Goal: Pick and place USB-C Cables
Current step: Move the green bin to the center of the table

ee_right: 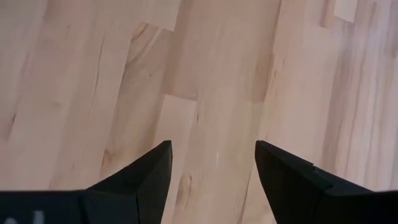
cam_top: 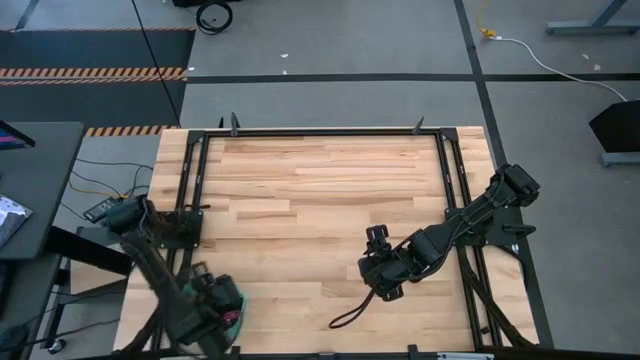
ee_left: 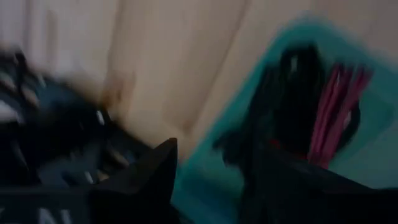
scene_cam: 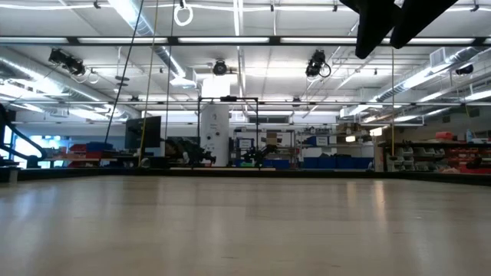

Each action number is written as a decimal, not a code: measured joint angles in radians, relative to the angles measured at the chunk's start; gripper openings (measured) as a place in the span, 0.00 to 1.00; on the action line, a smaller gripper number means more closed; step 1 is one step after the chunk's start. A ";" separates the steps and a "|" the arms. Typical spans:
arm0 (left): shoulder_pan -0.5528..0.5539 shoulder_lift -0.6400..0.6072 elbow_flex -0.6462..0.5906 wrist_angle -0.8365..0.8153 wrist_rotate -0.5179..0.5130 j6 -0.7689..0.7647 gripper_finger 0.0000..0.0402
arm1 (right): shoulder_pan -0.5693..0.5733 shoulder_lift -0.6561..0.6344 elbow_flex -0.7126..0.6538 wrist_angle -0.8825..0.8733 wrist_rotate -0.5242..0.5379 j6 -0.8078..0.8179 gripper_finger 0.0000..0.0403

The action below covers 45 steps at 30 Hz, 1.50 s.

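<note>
Left gripper (cam_top: 222, 312) sits at the near-left corner of the light wooden plank table (cam_top: 320, 190), hovering right over the teal plastic tray (cam_top: 236, 305), most of which is hidden under the arm in the high view. Left wrist view is blurred, but it shows the tray with cable bundles lying in it: a magenta-red coiled cable (ee_left: 339, 109) and a black coiled cable (ee_left: 292, 87) beside it, touching or nearly so. The two dark fingers (ee_left: 149, 174) of the left gripper stand apart with a gap between them; nothing visibly pinched, though blur makes it hard to be sure. Right gripper (cam_top: 378, 268) is right of table centre, toward the near side, fingers (ee_right: 140, 177) spread wide and empty, only bare wood between them. Key relation: the thin dark loop just near and left of the right gripper is that gripper's own wire, running diagonally from beside the gripper down toward the near edge. Judgement: there is no cable there for the right arm to take. Low view shows only bare tabletop, the room behind and the right gripper's dark fingers at the top right.
</note>
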 joint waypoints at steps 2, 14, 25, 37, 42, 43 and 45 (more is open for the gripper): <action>0.040 0.000 0.012 0.014 -0.094 0.091 0.54 | 0.000 0.000 0.000 0.005 0.012 0.005 0.58; 0.243 -0.001 0.037 0.350 -0.853 0.621 0.50 | -0.012 -0.037 0.000 -0.069 0.238 0.189 0.50; 0.656 -0.001 0.034 0.629 -0.522 1.078 0.30 | -0.186 -0.038 -0.001 -0.256 0.322 0.122 0.47; 0.905 -0.001 0.034 0.739 -0.235 1.248 0.01 | -0.402 -0.035 -0.073 -0.174 0.044 -0.109 0.04; 0.945 -0.011 0.033 0.738 -0.189 1.294 0.01 | -0.465 -0.035 -0.074 -0.156 0.079 -0.173 0.01; 0.952 -0.020 0.032 0.740 -0.191 1.302 0.01 | -0.473 -0.037 -0.072 -0.144 0.066 -0.188 0.01; 0.964 -0.051 0.032 0.766 -0.187 1.317 0.01 | -0.487 -0.055 -0.071 -0.102 0.037 -0.200 0.01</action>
